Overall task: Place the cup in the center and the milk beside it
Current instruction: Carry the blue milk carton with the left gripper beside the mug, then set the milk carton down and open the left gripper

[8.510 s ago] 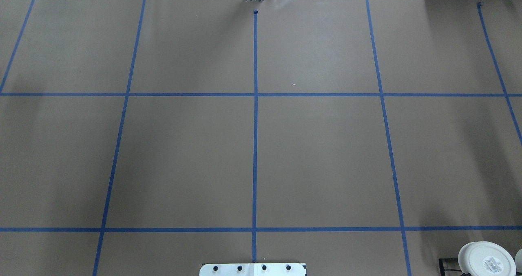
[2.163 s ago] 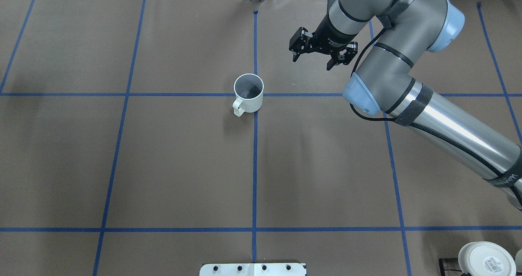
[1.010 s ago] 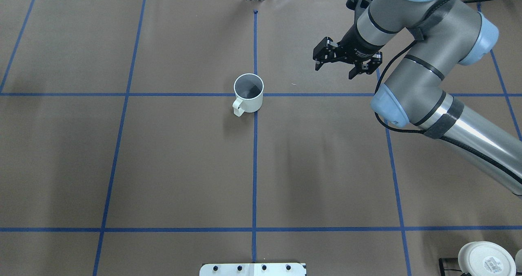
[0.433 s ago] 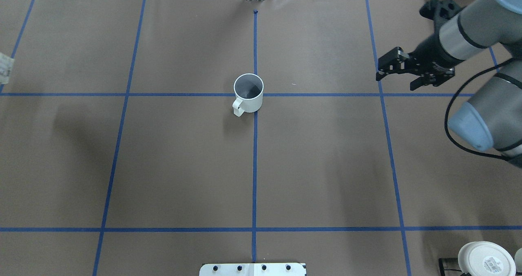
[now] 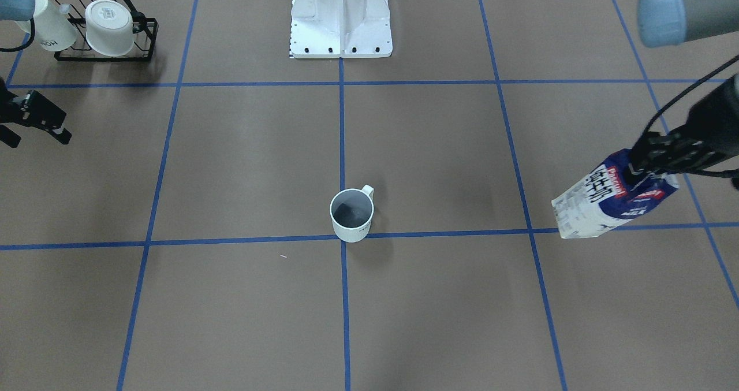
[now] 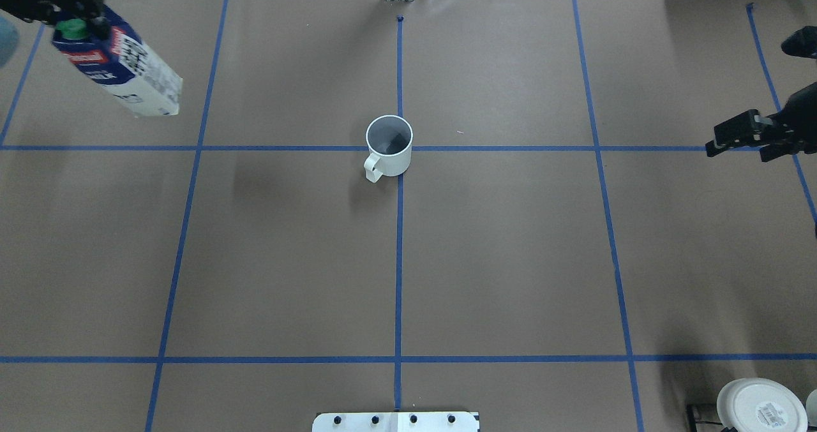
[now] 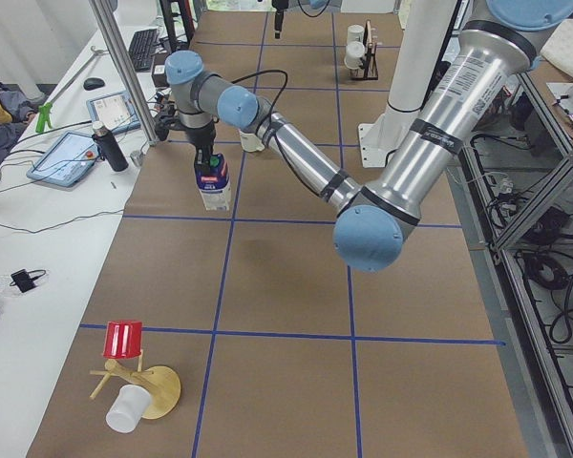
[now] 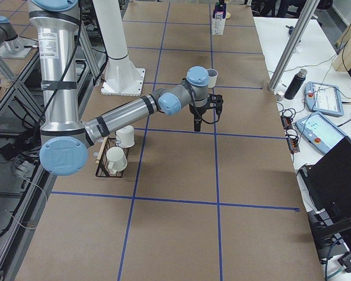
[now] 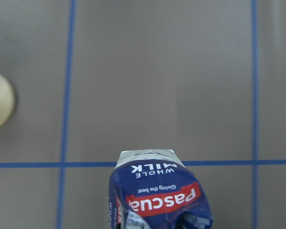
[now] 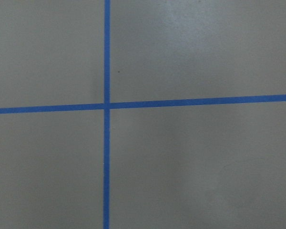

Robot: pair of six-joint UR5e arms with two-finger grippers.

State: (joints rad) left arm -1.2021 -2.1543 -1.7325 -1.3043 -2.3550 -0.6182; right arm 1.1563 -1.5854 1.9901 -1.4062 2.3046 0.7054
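Note:
The cup (image 6: 389,145), a white mug with a dark grey inside, stands upright at the table's centre crossing; it also shows in the front view (image 5: 351,215). My left gripper (image 6: 67,17) is shut on the top of the milk (image 6: 124,71), a blue and white carton with a green cap. The carton hangs tilted above the far left of the table, well away from the cup. It also shows in the front view (image 5: 606,200) and in the left wrist view (image 9: 157,195). My right gripper (image 6: 740,150) is open and empty, off to the right of the cup.
A black rack (image 5: 104,53) with two all-white mugs stands near the robot's right side, by the white base plate (image 5: 340,38). A wooden mug tree (image 7: 138,386) with a red cup and a white cup stands at the table's left end.
The cup was set down at the centre. My right gripper, open, has pulled away to the right. My left arm has come in from the left, carrying the milk.

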